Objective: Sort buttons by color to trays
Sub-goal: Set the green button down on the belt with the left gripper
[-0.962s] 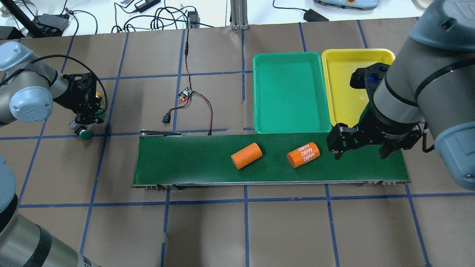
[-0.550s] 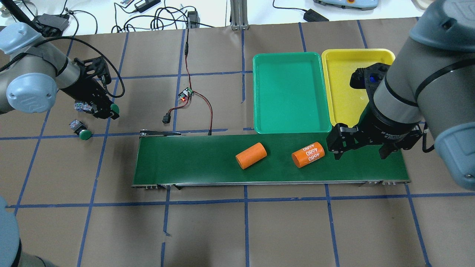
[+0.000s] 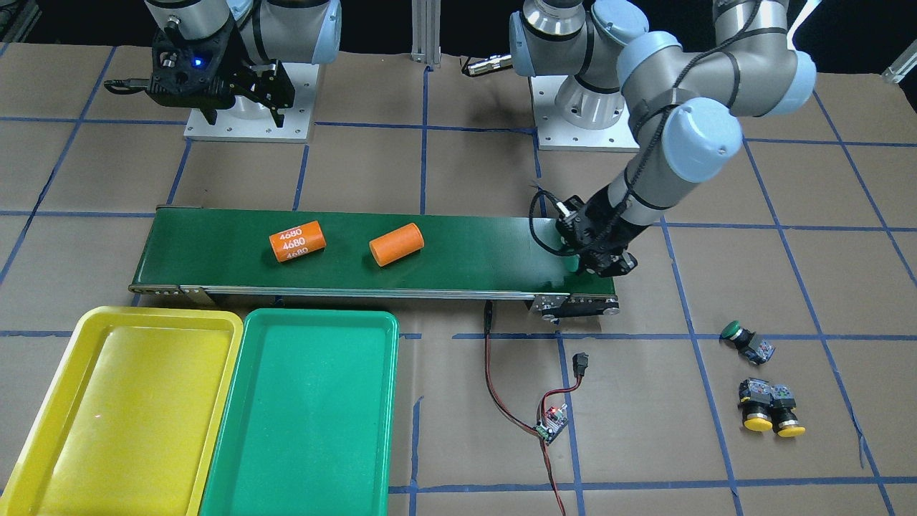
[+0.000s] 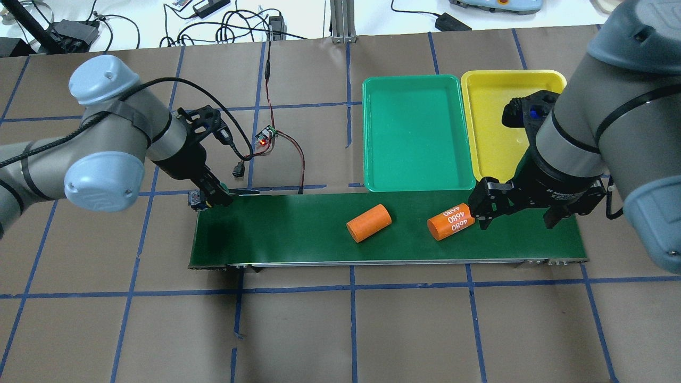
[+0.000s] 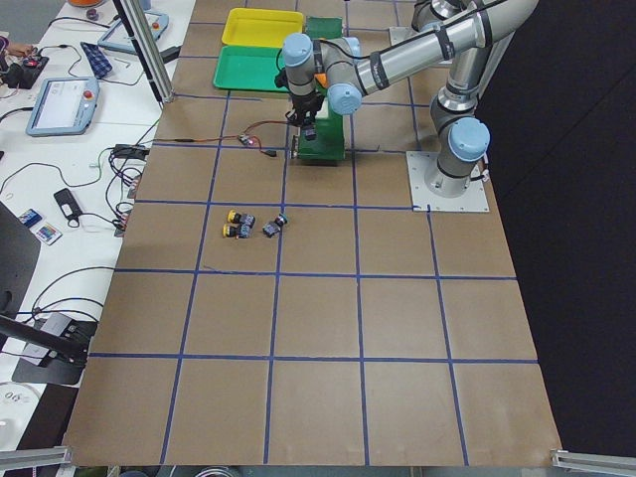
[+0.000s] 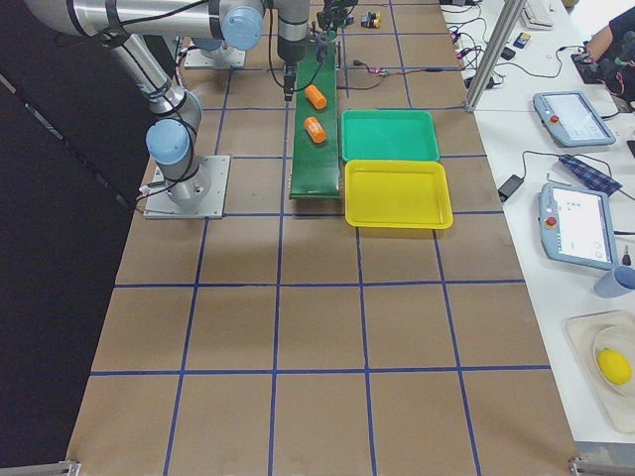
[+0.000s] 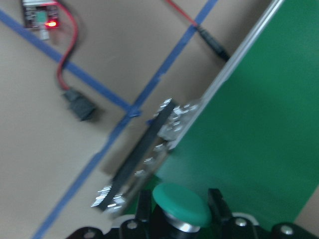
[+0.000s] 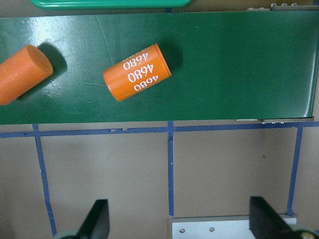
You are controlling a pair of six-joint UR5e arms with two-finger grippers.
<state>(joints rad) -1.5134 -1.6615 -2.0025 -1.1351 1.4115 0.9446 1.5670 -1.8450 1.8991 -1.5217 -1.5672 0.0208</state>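
Green button (image 7: 181, 204), held: its round cap sits between the two fingers of the left gripper (image 4: 211, 197), which is closed on its body. The gripper hangs over the end of the dark-green conveyor belt (image 4: 292, 234) on the robot's left side, with the button at the belt's corner.

Second green button (image 3: 741, 338): lies on its side on the table (image 4: 372, 330), well apart from the belt. Yellow buttons (image 3: 758, 414): a pair side by side and touching, near the second green one.

Trays: the green tray (image 4: 415, 133) and the yellow tray (image 4: 497, 111) stand edge to edge just beyond the far side of the belt, towards its other end.

On the belt: a plain orange cylinder (image 4: 368, 223) and an orange cylinder printed "4680" (image 4: 450, 222), both lying down.

Right gripper (image 4: 516, 223): fingers spread wide, holding nothing, above the belt just beside the printed cylinder.
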